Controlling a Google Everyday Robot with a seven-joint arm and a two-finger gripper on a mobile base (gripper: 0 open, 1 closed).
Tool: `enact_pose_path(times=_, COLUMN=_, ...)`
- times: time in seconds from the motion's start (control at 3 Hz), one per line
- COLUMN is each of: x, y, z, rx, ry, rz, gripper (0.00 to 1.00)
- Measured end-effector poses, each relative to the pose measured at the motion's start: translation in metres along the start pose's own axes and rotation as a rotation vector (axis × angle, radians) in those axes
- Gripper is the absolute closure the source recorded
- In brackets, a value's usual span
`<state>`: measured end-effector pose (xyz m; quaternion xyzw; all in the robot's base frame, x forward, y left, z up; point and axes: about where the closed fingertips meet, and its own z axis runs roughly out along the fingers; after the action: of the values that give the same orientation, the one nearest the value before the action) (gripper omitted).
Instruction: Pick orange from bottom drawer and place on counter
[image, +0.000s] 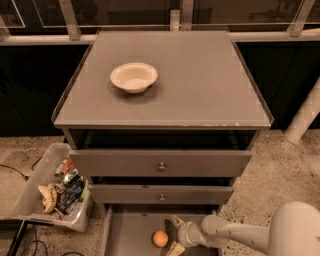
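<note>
Gripper (174, 235) in bottom drawer (130, 232), fingers spread wide, just beside orange (160, 238); white bowl (133, 76) on counter (200, 85); writing on binned packets (70, 189) cannot be read.

Speckled floor (280, 175), dark window panes (125, 10) behind, pale frame bars (69, 20), white post (304, 120) right, cluttered plastic bin (29, 192) left.

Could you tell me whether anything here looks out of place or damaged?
Nothing is spilled. The front edge of the counter looks scuffed, and a bin of jumbled packets sits on the floor left of the cabinet. The orange lies in the open bottom drawer, with the gripper open just right of it.
</note>
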<state>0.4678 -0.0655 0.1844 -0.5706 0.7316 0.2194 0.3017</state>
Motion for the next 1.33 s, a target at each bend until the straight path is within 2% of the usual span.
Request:
enact_pose_path(times=0.33, x=0.010, y=0.003, z=0.022, rx=-0.019, ry=-0.017, rz=0.033, gripper=0.00)
enact_pose_path(times=1.33, x=0.002, y=0.005, z=0.064, rx=-0.069, ry=-0.089, rz=0.107, gripper=0.00)
